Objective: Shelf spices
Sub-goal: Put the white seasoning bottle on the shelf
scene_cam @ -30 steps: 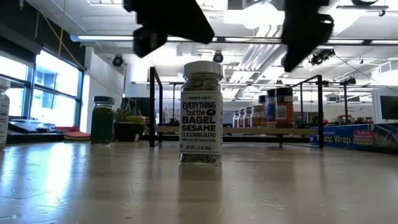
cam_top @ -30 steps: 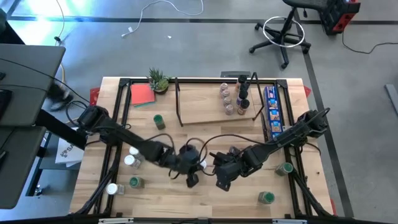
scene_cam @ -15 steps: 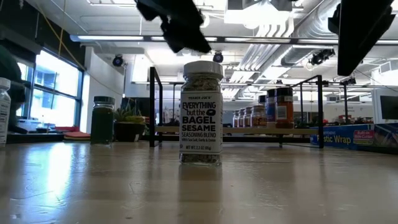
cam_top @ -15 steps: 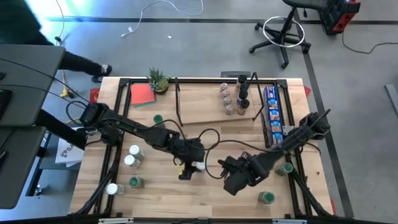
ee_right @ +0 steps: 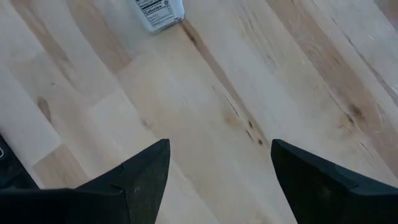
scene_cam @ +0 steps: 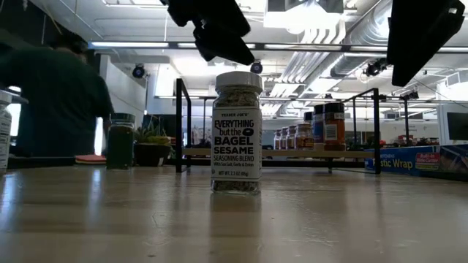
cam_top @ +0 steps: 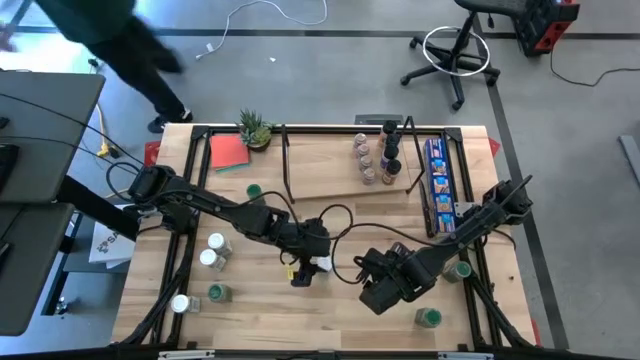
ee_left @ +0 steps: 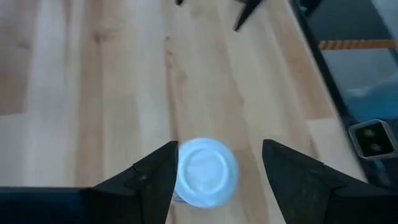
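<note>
Seasoning jar [cam_top: 320,265] upright on bare table [cam_top: 300,320], centre of high view, white lid up; shelf [cam_top: 345,170] in upper middle with a few jars [cam_top: 372,160] already on it. More jars scattered lower left [cam_top: 213,250] and lower right [cam_top: 430,318].

Left gripper [cam_top: 303,272] directly over the seasoning jar [ee_left: 202,171], fingers [ee_left: 146,177] spread wide, lid between them but nearer one side; nothing held. Right gripper [cam_top: 378,295] lower centre-right, spread wide [ee_right: 217,180] over bare wood, empty, waiting.

Step in hand, probably: regrasp jar for the shelf. To do well: centre lid between fingers first, descend to below the lid, close on the body, lift straight. Off-centre closing risks tipping. Height of fingers above lid hard to judge from low view [scene_cam: 237,131].
</note>
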Robot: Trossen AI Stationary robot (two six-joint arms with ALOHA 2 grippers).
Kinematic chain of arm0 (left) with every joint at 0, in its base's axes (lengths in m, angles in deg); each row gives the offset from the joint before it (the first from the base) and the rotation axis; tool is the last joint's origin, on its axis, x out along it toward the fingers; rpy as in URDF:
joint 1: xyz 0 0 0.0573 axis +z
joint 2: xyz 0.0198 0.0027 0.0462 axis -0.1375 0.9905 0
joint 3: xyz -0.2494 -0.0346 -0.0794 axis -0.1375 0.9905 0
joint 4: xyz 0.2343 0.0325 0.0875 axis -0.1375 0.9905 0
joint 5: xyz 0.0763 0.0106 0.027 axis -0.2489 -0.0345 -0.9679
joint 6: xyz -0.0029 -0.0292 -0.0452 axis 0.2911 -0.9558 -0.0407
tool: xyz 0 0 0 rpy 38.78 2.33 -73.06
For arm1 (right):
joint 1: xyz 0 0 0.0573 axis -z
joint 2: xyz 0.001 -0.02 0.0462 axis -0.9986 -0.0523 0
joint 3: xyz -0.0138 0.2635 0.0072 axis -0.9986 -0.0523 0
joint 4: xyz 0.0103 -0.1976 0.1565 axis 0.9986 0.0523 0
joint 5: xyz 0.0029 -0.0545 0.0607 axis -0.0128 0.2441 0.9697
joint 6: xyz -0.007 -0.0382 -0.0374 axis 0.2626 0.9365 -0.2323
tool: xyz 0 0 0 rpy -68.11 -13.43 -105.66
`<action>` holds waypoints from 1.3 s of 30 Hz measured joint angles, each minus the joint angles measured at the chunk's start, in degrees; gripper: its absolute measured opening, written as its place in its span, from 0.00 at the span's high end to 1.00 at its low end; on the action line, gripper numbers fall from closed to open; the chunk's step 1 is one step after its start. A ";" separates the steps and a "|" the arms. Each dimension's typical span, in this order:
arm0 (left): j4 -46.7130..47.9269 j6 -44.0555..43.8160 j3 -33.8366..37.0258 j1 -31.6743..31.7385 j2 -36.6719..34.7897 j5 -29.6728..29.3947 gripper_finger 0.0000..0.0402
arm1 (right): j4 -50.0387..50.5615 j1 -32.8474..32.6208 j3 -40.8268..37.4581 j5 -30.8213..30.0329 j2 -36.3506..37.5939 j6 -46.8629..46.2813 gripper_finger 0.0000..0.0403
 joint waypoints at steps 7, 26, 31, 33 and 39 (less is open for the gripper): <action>1.62 1.76 0.00 0.53 0.00 -4.12 0.37 | 0.06 0.13 0.01 0.01 0.00 0.13 0.32; 1.79 5.27 0.07 -2.65 6.93 -6.51 0.19 | 0.53 0.15 0.01 -0.16 0.00 0.11 0.32; 0.13 2.92 0.07 -3.16 7.28 -6.99 0.22 | 0.37 -0.28 0.01 -0.16 0.00 -0.55 0.32; 0.15 2.68 0.07 -3.39 7.29 -8.10 0.25 | 0.33 -0.34 0.01 -0.32 0.00 -1.11 0.32; -0.13 -0.06 0.07 -3.45 7.28 -9.28 0.40 | 0.21 -1.01 -0.01 -1.08 0.00 -1.44 0.32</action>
